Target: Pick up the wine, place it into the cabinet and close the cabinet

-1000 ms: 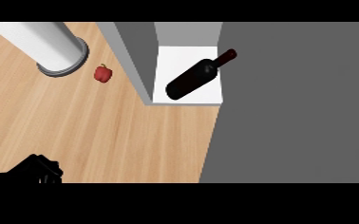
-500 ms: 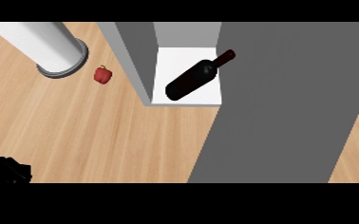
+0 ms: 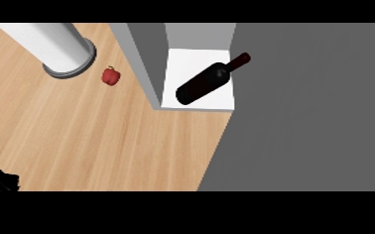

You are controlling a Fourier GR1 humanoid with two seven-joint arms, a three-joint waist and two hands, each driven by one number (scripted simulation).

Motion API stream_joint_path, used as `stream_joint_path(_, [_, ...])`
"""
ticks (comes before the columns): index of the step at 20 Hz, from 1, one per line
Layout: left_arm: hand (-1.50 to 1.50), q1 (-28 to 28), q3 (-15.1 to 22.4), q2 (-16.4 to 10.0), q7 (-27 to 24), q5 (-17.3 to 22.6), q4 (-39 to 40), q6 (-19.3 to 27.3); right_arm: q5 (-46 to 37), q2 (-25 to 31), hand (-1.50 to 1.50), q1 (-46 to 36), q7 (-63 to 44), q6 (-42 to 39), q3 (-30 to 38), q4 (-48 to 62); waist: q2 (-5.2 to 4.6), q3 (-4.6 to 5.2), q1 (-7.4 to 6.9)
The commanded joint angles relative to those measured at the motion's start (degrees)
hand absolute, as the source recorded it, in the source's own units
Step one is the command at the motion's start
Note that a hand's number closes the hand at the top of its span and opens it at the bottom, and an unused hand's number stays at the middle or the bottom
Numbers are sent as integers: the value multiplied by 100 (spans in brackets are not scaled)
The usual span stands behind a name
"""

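Observation:
The dark wine bottle [image 3: 205, 82] lies tilted on the white shelf [image 3: 189, 62] inside the open cabinet, its neck pointing up and right. The cabinet's grey side wall [image 3: 144, 62] stands left of the shelf. The large grey cabinet door [image 3: 307, 119] fills the right side of the view, its edge meeting the shelf's right front corner. Only a small black part of my left hand [image 3: 6, 181] shows at the lower left corner, far from the bottle. My right hand is out of sight.
A white and grey cylinder [image 3: 58, 49] stands on the wooden counter [image 3: 110, 139] at the upper left. A small red pepper [image 3: 110, 76] lies between it and the cabinet wall.
My left hand has slid down and left, almost out of view. The grey door's lower edge shifted left, and the strip of counter briefly seen at far right is covered again. The bottle has not moved.

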State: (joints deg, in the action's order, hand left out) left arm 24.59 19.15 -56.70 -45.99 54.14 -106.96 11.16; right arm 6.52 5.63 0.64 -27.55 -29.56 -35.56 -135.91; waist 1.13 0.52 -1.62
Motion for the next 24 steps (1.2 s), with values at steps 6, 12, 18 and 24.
stream_joint_path(6, [150,137,-111,-114,-58,85,75,-441,-338,-525,150,-602,18,982,-1126,657,-33,14,-231])
stream_joint_path(12, [150,97,-364,-355,1,223,54,-701,-119,-519,150,-713,142,1135,-879,859,-59,13,-363])
stream_joint_path(18, [150,62,-312,-342,-2,158,168,-821,212,-517,150,-700,271,1225,-654,991,-144,35,-419])
stream_joint_path(24, [150,-61,-365,-323,2,192,243,-908,126,-516,150,-977,414,1162,-256,1102,-203,42,-452])
